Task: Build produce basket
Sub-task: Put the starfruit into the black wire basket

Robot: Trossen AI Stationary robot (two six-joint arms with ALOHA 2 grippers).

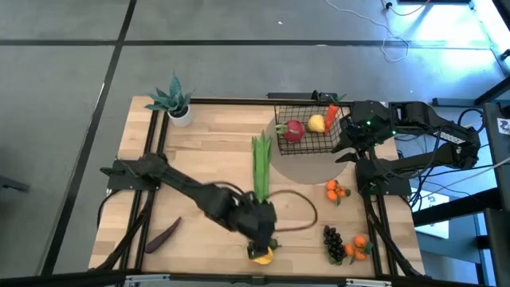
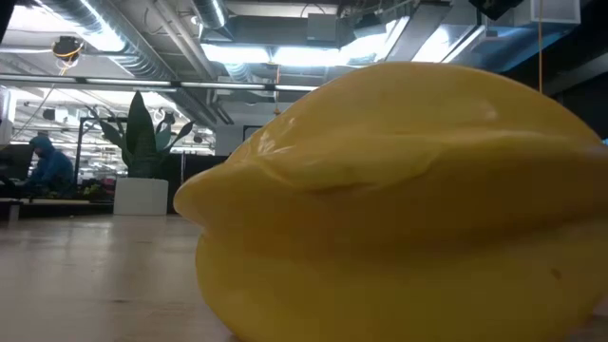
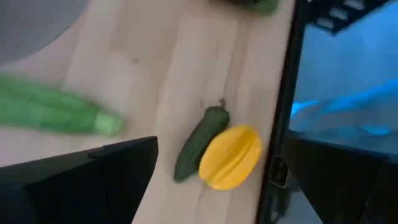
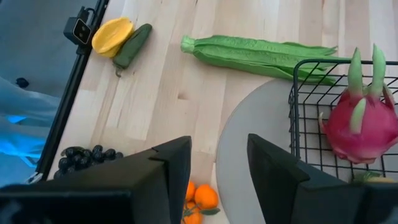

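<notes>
1. Wooden worktop (image 1: 207, 151) with a black frame stands on a grey floor; the low view shows an open workspace behind it, with a seated person far off on that side.
2. Potted plant (image 1: 174, 100), spiky and blue-green, stands at the far left corner, clear of the work area; it is judged not to belong to the task.
3. Purple eggplant (image 1: 162, 235) lies alone near the left front edge, not yet collected.
4. Left hand (image 1: 259, 226) hangs over the front edge with its fingers set wide and nothing between them. Directly below lie the yellow star fruit (image 3: 231, 156) and a green pepper (image 3: 200, 142), touching each other beside the frame rail. The position suggests an approach to one of these two.
5. Green corn (image 1: 261, 165) lies on the worktop between the left hand and the basket, its leafy end reaching the grey round mat (image 4: 255, 140).
6. Basket (image 1: 311, 126), black wire mesh, sits on the mat at the far right. It holds a red-pink spiky fruit (image 4: 359, 129), a yellow pear (image 1: 317, 123) and a carrot (image 1: 331, 114).
7. Right hand (image 1: 347, 146) waits just beside the basket's right side, fingers apart and empty, probably steadying or standing by.
8. Oranges (image 1: 336, 190), dark grapes (image 1: 335, 243) and more oranges (image 1: 360, 246) remain on the right front area.
9. No brand, label or writing is readable.
</notes>
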